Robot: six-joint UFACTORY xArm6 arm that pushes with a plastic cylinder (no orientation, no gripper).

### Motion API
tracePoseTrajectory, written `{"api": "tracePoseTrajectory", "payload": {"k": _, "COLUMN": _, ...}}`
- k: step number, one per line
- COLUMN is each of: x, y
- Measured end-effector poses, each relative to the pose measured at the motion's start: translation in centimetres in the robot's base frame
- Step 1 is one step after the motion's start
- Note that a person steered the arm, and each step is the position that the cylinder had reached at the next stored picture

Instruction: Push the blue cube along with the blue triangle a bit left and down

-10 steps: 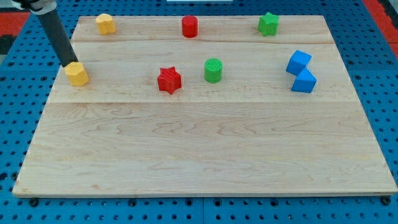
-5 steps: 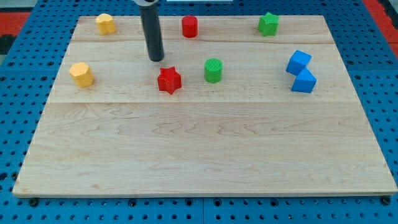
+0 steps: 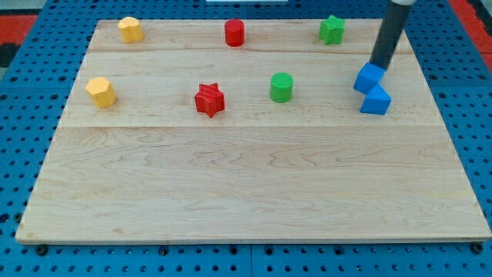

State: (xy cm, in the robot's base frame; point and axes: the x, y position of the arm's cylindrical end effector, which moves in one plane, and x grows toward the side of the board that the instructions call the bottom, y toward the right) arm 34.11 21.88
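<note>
The blue cube (image 3: pixel 368 78) sits near the board's right edge, with the blue triangle (image 3: pixel 376 101) touching it just below and to the right. My tip (image 3: pixel 379 66) stands at the cube's upper right corner, touching or nearly touching it. The dark rod rises from there toward the view's top right.
A green cylinder (image 3: pixel 282 87) lies left of the blue cube. A red star (image 3: pixel 208 100) and a yellow block (image 3: pixel 101 91) lie further left. Along the top are a yellow block (image 3: pixel 130 29), a red cylinder (image 3: pixel 234 33) and a green star (image 3: pixel 332 29).
My tip has swept from the left yellow block across the board to the blue cube's upper right. The green cylinder has shifted a little to the right.
</note>
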Motion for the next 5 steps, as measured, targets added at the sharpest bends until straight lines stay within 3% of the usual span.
{"api": "tracePoseTrajectory", "payload": {"k": 2, "x": 8.1, "y": -0.4}}
{"api": "tracePoseTrajectory", "payload": {"k": 3, "x": 9.4, "y": -3.5}}
{"api": "tracePoseTrajectory", "payload": {"k": 4, "x": 7.6, "y": 5.3}}
{"api": "tracePoseTrajectory", "payload": {"k": 5, "x": 0.0, "y": 5.0}}
